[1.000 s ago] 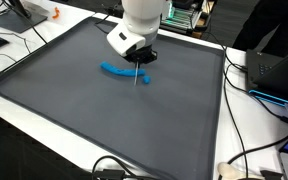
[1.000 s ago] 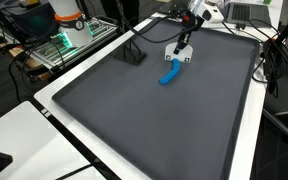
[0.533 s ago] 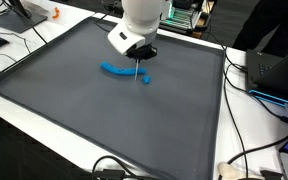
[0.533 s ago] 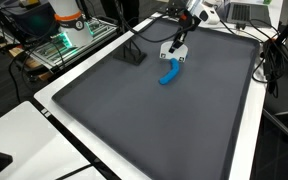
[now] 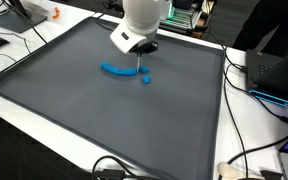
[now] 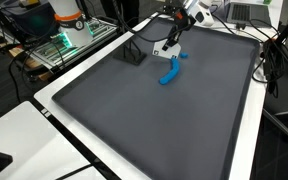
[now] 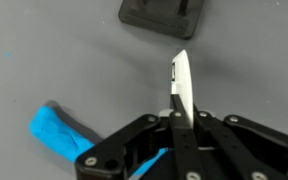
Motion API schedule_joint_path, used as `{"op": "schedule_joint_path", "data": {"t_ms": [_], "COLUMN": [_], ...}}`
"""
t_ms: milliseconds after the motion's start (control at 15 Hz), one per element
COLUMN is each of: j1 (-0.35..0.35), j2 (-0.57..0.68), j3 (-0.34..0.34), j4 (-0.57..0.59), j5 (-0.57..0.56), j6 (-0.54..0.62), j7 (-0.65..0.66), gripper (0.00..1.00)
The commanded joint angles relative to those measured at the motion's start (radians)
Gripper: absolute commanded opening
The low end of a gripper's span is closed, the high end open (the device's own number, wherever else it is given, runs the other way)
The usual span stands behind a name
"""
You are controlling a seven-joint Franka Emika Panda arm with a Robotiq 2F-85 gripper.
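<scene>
My gripper is shut on a thin flat white strip that points down toward the dark grey mat. In the wrist view the strip sticks out from between the closed fingers. A long blue object lies on the mat just beside the strip's tip, with a small blue piece next to it. It shows in both exterior views and at the lower left of the wrist view. The strip's tip is down at its end, between it and the small piece.
A small black stand sits on the mat near the gripper, also at the top of the wrist view. Cables, monitors and electronics ring the mat on the white table.
The gripper has moved the white strip across the blue object's end, parting a small piece from it. The blue object stays on the mat.
</scene>
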Motion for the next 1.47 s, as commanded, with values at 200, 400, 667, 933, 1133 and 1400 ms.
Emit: {"op": "schedule_joint_path", "data": {"t_ms": [200,400,667,933,1133,1400], "j1": [-0.015,-0.016,-0.022,-0.032,-0.04,-0.041], "j2": [-0.059,-0.087,-0.115,-0.11,-0.095,-0.069], "j3": [0.015,0.015,0.008,0.005,0.004,0.002], "j4": [-0.025,-0.024,-0.013,0.004,0.011,0.02], "j5": [-0.01,-0.011,-0.014,-0.014,-0.007,-0.01], "j6": [-0.046,-0.066,-0.056,-0.037,-0.014,0.034], "j7": [-0.014,-0.014,0.005,0.013,0.024,0.039], "gripper": [0.01,0.01,0.01,0.01,0.01,0.01]}}
